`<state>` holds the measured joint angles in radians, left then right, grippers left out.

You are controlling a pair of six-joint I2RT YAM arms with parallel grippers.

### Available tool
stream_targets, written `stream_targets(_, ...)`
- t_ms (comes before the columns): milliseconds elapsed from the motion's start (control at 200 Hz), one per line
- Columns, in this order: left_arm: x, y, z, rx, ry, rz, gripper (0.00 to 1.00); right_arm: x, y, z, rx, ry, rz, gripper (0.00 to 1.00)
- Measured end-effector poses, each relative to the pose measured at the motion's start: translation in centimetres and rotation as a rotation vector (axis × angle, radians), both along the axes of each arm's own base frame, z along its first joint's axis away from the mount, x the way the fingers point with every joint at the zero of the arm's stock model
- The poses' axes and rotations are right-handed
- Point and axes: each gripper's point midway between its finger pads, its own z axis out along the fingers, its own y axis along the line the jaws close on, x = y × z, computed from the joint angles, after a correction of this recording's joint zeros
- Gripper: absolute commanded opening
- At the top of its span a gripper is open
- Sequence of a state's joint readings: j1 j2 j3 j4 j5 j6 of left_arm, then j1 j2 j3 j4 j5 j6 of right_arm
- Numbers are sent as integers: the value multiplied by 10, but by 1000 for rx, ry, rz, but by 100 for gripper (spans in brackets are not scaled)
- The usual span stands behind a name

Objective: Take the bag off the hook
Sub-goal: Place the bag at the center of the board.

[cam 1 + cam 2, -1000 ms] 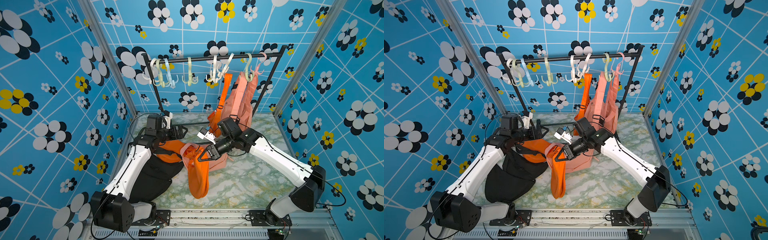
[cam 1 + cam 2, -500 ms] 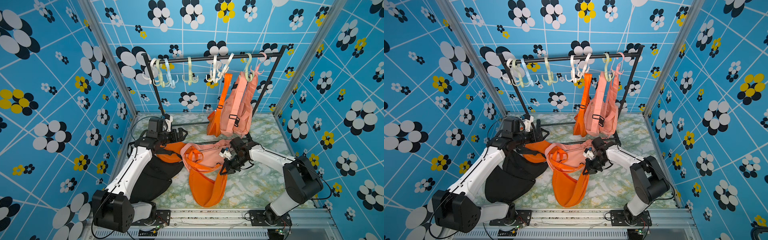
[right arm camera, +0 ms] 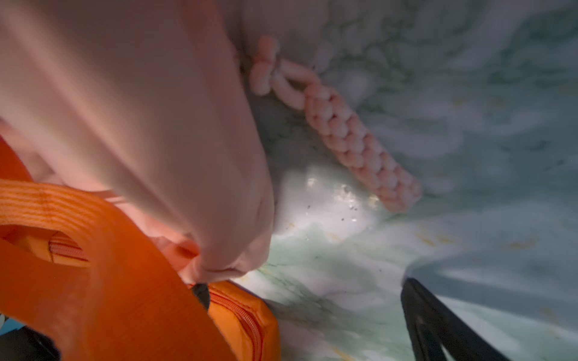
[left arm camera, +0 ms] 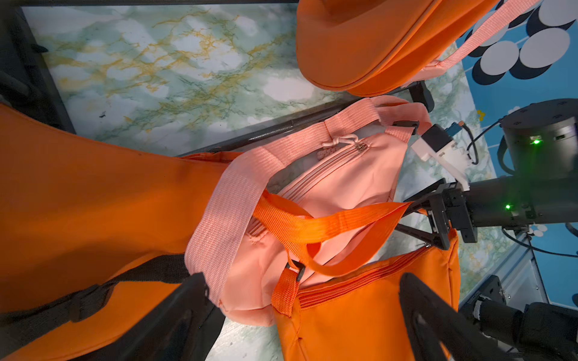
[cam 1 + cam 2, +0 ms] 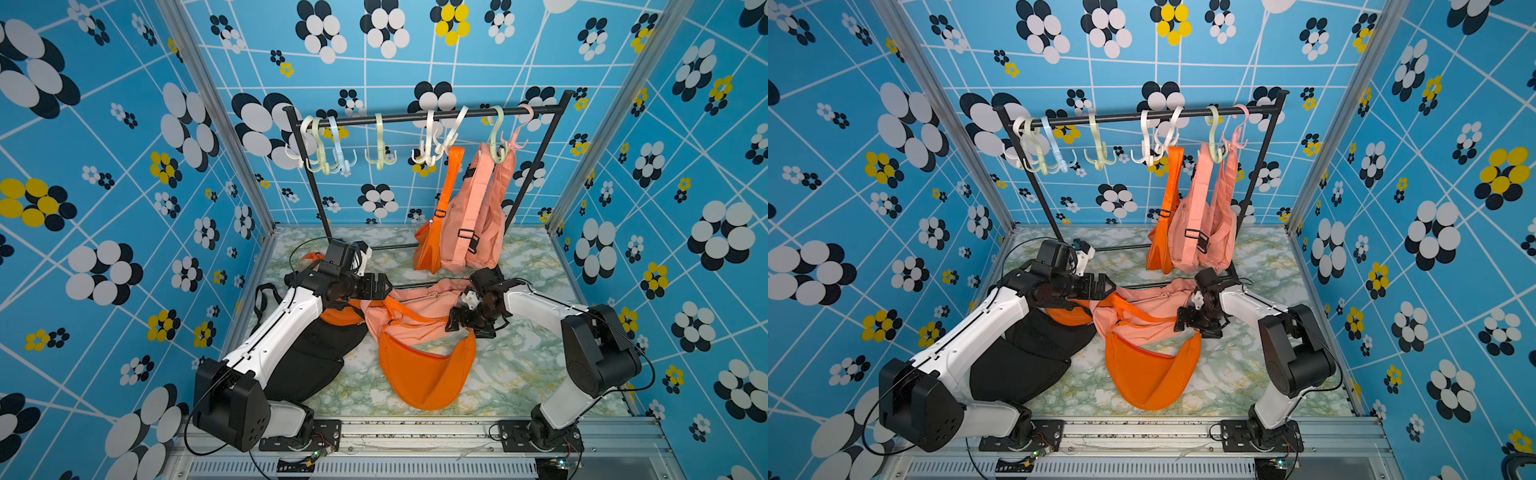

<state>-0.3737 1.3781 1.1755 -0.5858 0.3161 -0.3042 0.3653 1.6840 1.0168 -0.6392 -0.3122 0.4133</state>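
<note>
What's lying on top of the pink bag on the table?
The orange strap of the front orange bag crosses the pink bag, and that bag's top edge overlaps its near edge. Its own pink strap loops over one end. The overlapped near part is hidden.

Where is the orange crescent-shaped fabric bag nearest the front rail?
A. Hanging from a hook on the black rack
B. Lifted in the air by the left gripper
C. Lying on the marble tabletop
C: the orange crescent-shaped fabric bag lies slumped on the marble tabletop, below and in front of the black rack, on no hook.
</note>
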Motion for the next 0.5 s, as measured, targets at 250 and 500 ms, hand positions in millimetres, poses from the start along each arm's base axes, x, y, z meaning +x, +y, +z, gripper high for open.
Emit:
stream_targets(250, -19, -7, -5, 73, 33, -66, 99, 26, -41, 38, -98, -139, -125, 100)
stream_targets(500, -63, -42, -37, 186, 142, -253, 76, 49, -71, 90, -104, -280, -224, 90)
